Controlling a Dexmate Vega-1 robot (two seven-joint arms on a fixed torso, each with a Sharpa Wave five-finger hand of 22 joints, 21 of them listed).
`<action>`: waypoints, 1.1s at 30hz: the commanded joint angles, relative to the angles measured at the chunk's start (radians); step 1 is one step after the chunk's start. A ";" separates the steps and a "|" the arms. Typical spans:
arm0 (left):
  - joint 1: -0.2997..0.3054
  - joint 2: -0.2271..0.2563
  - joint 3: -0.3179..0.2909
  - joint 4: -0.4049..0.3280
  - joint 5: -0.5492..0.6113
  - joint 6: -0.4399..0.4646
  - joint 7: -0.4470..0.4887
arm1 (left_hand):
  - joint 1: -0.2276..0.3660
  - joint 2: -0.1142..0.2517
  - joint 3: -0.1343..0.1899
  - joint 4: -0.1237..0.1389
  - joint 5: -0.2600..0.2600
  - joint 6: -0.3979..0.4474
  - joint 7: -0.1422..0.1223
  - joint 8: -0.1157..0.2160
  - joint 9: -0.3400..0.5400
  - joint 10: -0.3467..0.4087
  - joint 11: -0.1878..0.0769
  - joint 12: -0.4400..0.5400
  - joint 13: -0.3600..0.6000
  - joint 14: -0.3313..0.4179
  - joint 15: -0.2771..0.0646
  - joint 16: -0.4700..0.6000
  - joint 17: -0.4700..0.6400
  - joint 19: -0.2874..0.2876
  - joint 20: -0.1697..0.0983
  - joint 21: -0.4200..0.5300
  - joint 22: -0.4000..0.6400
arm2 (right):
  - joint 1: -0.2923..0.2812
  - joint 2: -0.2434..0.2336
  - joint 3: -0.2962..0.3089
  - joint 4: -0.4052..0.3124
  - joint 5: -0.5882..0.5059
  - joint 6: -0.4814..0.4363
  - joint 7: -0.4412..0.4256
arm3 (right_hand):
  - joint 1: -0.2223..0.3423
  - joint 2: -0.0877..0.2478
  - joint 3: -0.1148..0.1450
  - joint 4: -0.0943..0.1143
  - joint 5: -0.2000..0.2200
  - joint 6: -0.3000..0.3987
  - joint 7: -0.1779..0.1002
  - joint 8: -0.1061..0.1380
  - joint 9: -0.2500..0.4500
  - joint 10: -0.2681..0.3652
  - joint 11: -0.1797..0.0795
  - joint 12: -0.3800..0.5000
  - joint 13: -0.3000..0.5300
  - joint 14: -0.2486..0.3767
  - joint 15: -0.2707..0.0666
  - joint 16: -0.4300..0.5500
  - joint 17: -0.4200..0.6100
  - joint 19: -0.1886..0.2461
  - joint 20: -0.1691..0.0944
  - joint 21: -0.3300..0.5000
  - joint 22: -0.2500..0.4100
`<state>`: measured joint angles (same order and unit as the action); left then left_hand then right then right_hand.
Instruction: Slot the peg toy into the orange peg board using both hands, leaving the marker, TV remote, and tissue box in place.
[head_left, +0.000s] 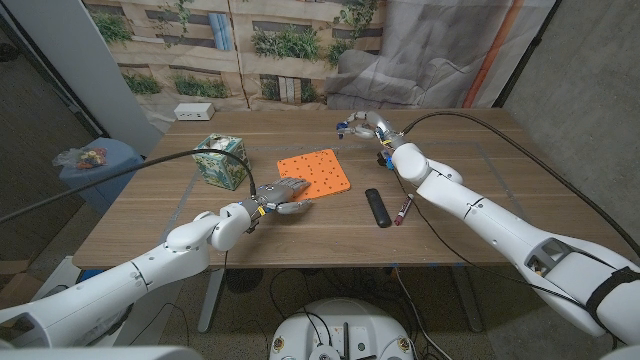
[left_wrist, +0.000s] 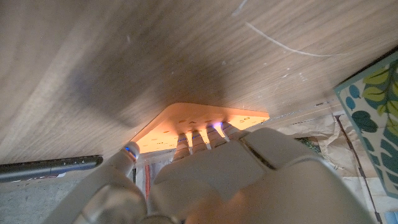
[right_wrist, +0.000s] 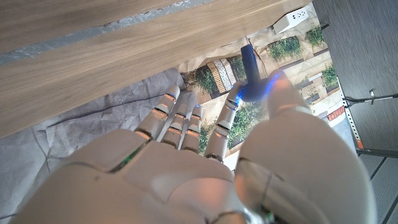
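Observation:
The orange peg board (head_left: 318, 170) lies flat near the table's middle, its holes facing up. My left hand (head_left: 280, 194) is at the board's near left corner, fingers (left_wrist: 202, 138) laid on the orange peg board (left_wrist: 205, 118) and nothing gripped. My right hand (head_left: 366, 129) hangs above the far side of the table, beyond the board. It pinches the small blue peg toy (right_wrist: 251, 73) between thumb and a finger; the peg toy (head_left: 344, 127) pokes out on the hand's left side.
A green patterned tissue box (head_left: 221, 160) stands left of the board, also seen as the tissue box (left_wrist: 373, 118). The black TV remote (head_left: 377, 207) and the marker (head_left: 403, 209) lie near the front, right of the board. A white power strip (head_left: 194, 111) sits far left.

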<state>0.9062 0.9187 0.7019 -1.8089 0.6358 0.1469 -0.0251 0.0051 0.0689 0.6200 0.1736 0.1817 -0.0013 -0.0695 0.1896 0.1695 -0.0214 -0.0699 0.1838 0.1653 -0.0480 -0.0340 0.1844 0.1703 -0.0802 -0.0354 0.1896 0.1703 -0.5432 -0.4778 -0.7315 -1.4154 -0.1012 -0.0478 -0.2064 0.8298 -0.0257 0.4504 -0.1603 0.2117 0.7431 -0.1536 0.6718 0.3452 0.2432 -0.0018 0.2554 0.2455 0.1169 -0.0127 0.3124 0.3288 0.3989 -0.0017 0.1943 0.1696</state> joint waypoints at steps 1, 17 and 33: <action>0.003 -0.002 -0.001 0.006 -0.001 -0.001 0.005 | 0.004 0.104 0.006 -0.004 0.007 0.013 -0.002 0.004 0.003 0.007 -0.002 0.007 0.004 0.004 -0.057 0.003 0.003 0.005 -0.176 0.009 0.003 | 0.018 0.064 -0.036 0.085 -0.028 0.027 -0.037 | 0.013 0.017 -0.002 -0.003 0.004 0.072 -0.067 0.023 0.001 0.008 -0.003 -0.004 0.000 0.004 -0.004 0.006 0.004 0.008 -0.003 0.005 0.004; -0.011 -0.006 0.006 0.022 0.002 -0.015 -0.003 | 0.008 0.106 0.012 -0.007 0.007 0.025 -0.002 0.005 0.003 0.020 -0.006 0.007 0.004 0.016 -0.059 0.002 0.002 0.015 -0.175 0.010 0.003 | 0.039 0.123 -0.061 0.188 -0.027 0.050 -0.071 | 0.027 0.020 -0.001 -0.009 0.008 0.069 -0.068 0.024 0.003 0.008 -0.005 -0.007 -0.001 0.006 -0.005 0.007 0.006 0.010 -0.006 0.005 0.003; -0.017 -0.011 0.012 0.028 0.002 -0.021 -0.012 | 0.013 0.108 0.020 -0.011 0.008 0.035 -0.002 0.005 0.003 0.030 -0.007 0.006 0.004 0.025 -0.060 0.001 0.001 0.023 -0.174 0.010 0.002 | 0.081 0.182 -0.099 0.348 -0.041 0.110 -0.118 | 0.034 0.022 -0.003 -0.010 0.010 0.059 -0.068 0.023 0.004 0.009 -0.012 -0.009 -0.002 0.011 -0.013 0.010 0.009 0.014 -0.009 0.006 0.003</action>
<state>0.8957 0.9131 0.7079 -1.7888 0.6364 0.1326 -0.0312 0.0051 0.0689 0.6323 0.1612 0.1817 0.0275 -0.0697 0.1881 0.1703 0.0001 -0.0732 0.1850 0.1652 -0.0302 -0.0305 0.1790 0.1694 -0.0662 -0.0355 0.1975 0.1700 -0.4854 -0.3316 -0.8045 -1.1556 -0.1258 0.0251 -0.2854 0.8299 -0.0258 0.4476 -0.1631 0.2115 0.7393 -0.1573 0.6718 0.3402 0.2468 -0.0054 0.2506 0.2416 0.1222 -0.0180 0.3194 0.3334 0.4045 -0.0072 0.1943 0.1696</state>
